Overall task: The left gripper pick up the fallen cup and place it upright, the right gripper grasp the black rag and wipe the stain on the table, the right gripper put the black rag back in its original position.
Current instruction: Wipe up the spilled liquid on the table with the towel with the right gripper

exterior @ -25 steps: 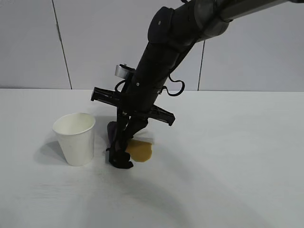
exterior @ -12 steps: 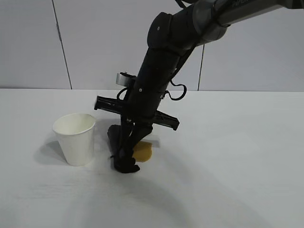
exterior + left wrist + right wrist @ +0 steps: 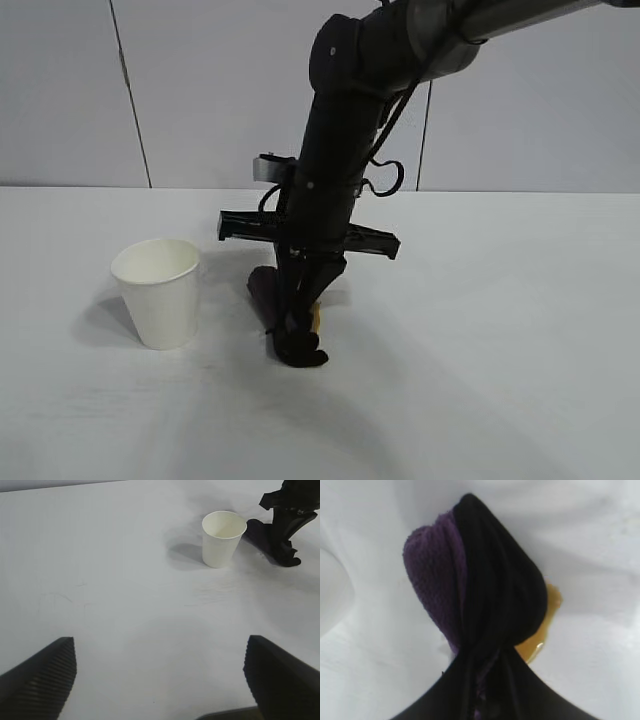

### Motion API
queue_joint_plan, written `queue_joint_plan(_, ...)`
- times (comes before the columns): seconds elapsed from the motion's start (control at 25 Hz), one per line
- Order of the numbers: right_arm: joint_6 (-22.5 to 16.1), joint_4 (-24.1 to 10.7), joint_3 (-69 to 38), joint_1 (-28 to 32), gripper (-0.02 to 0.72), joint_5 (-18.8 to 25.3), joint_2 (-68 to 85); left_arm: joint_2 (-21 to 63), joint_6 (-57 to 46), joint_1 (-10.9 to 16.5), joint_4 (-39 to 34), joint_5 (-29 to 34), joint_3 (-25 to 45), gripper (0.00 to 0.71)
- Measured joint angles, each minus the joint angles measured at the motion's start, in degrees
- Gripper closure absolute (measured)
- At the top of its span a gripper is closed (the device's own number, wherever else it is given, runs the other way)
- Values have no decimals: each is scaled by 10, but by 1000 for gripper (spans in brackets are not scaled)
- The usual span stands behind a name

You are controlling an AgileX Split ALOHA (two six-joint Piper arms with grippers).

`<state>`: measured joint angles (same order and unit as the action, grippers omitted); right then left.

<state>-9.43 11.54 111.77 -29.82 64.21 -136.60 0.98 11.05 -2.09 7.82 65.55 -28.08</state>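
The white cup [image 3: 158, 293] stands upright on the table [image 3: 500, 350], left of centre; the left wrist view shows this cup [image 3: 223, 537] from far off. My right gripper [image 3: 296, 332] points down just right of the cup, shut on the black rag [image 3: 302, 353], which is pressed on the table. The rag [image 3: 485, 590], black with a purple side, lies over most of the amber stain [image 3: 546, 617]. Only a sliver of the stain [image 3: 316, 318] shows beside the fingers. My left gripper [image 3: 160, 677] hangs open and empty over bare table, well away from the cup.
Grey wall panels [image 3: 200, 90] rise behind the table's far edge. The right arm's black crossbar [image 3: 370, 242] hangs low over the table behind the rag. The left wrist view shows the right gripper with the rag [image 3: 282, 540] right beside the cup.
My right gripper has dragged the rag to the right across the stain, and the arm has straightened up. Much less of the stain shows now. The cup has not moved.
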Motion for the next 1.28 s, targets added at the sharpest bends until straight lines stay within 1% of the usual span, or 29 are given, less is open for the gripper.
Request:
queue_joint_plan(0.28,-13,-72,13,0,632,23,0,0,0,0,0,0,0,53)
queue_joint_plan(0.36,-15,-79,13,0,632,23,0,0,0,0,0,0,0,53)
queue_joint_plan(0.56,-15,-79,13,0,632,25,0,0,0,0,0,0,0,53)
queue_joint_plan(0.68,-15,-64,13,0,632,25,0,0,0,0,0,0,0,53)
queue_joint_plan(0.76,-15,-43,13,0,632,23,0,0,0,0,0,0,0,53)
queue_joint_plan(0.92,-14,15,13,0,632,9,-1,0,0,0,0,0,0,53)
queue_joint_plan(1.08,-4,53,13,0,632,-10,-6,0,0,0,0,0,0,53)
queue_joint_plan(1.16,-1,63,13,0,632,-14,-13,0,0,0,0,0,0,53)
queue_joint_plan(1.28,1,60,13,0,632,-13,-20,0,0,0,0,0,0,53)
